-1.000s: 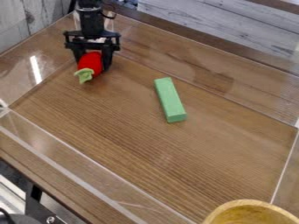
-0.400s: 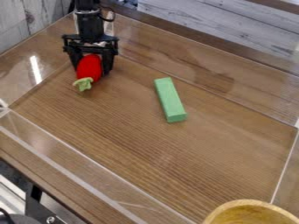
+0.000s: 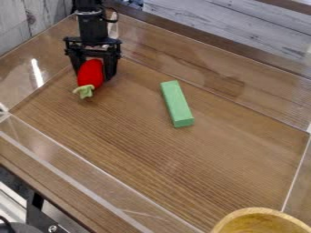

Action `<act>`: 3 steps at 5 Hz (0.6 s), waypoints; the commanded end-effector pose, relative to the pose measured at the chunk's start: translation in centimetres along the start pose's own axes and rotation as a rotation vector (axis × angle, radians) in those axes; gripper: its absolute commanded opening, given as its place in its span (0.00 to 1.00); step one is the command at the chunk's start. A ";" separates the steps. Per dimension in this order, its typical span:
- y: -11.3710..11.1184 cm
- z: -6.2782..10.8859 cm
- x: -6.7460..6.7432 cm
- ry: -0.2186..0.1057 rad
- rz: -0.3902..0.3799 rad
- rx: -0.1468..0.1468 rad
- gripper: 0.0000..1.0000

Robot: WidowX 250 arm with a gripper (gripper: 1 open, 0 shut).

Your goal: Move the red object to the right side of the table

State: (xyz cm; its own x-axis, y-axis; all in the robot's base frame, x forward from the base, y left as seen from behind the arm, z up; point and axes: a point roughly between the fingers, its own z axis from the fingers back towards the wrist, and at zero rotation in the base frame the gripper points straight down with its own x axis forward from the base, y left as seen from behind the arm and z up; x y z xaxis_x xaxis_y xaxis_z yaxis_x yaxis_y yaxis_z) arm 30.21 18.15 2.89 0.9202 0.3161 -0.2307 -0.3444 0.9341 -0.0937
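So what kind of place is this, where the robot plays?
Probably a robot test bench in a lab or workshop, not a home. The wooden table is fenced with clear plastic walls, and only toys lie on it: a red toy fruit under the black gripper and a green block.

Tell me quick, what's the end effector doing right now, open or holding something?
End effector: closed, fingers holding the red object.

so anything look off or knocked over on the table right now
Nothing stands out. The red object is held between the closed fingers, leafy end toward the camera. The green block lies flat mid-table. No spill or damage shows.
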 end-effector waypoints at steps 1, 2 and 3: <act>0.4 3.6 -0.7 -0.089 0.047 0.002 1.00; 0.6 4.8 -0.5 -0.091 0.060 -0.007 1.00; 0.7 5.9 -0.5 -0.086 0.060 -0.021 0.00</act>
State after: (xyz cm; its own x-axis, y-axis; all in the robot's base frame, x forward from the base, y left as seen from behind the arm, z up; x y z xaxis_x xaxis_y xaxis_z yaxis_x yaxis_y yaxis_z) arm 29.97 18.67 4.59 0.8934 0.3596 -0.2693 -0.4024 0.9070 -0.1241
